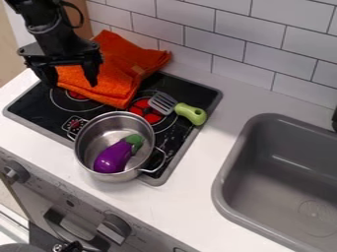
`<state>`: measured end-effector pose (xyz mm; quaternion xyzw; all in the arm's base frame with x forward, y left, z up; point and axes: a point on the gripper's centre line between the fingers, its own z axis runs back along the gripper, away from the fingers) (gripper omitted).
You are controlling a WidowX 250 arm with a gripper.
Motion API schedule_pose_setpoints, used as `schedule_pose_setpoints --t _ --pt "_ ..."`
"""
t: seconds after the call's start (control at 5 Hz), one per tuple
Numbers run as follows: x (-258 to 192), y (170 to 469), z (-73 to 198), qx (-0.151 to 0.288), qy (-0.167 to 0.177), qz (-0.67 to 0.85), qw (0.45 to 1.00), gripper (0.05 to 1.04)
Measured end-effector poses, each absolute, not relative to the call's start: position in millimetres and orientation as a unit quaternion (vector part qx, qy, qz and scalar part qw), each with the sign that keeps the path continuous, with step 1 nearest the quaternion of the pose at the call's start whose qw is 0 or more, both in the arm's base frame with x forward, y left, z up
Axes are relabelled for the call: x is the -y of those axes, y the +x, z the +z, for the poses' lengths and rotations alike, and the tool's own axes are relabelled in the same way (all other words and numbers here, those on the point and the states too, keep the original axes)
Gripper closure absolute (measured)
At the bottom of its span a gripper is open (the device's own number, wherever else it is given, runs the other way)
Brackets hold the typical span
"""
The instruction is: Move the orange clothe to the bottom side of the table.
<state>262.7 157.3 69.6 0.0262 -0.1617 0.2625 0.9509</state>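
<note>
- Gripper point(72, 84) spread, empty, at orange cloth's point(119, 69) left side.
- Pinch a thick fold.
- Lift clear of spatula point(190, 113) and pot point(99, 132).
- Lower onto front counter point(164, 209).

From the gripper point(74, 84), a white-tiled wall point(273, 55) stands behind, a black stovetop point(27, 104) lies below in a white counter point(197, 170), a grey sink point(242, 160) sits off to the right, and a grey front point(43, 186) with knobs point(115, 228) drops camera-side.

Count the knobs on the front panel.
2: one knob near the left edge, a second knob lower down. Another may be cut off at the bottom edge.
</note>
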Motion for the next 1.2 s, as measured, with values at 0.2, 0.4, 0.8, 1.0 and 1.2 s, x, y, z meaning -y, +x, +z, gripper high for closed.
schedule_pose_setpoints --t 0.2,0.4,0.8,1.0,1.2 --pt "-156.3 261.1 62.9 0.152 0.023 0.265 0.952 0.084" --pt "-168.2 280.9 53.4 0.168 0.027 0.275 0.946 0.084" --pt "-190.3 317.4 64.7 0.220 0.032 0.227 0.948 0.166" --pt "-195.0 329.4 70.2 0.269 0.051 0.180 0.945 0.424" --pt "-192.1 337.4 59.0 0.296 0.044 0.135 0.945 0.696"
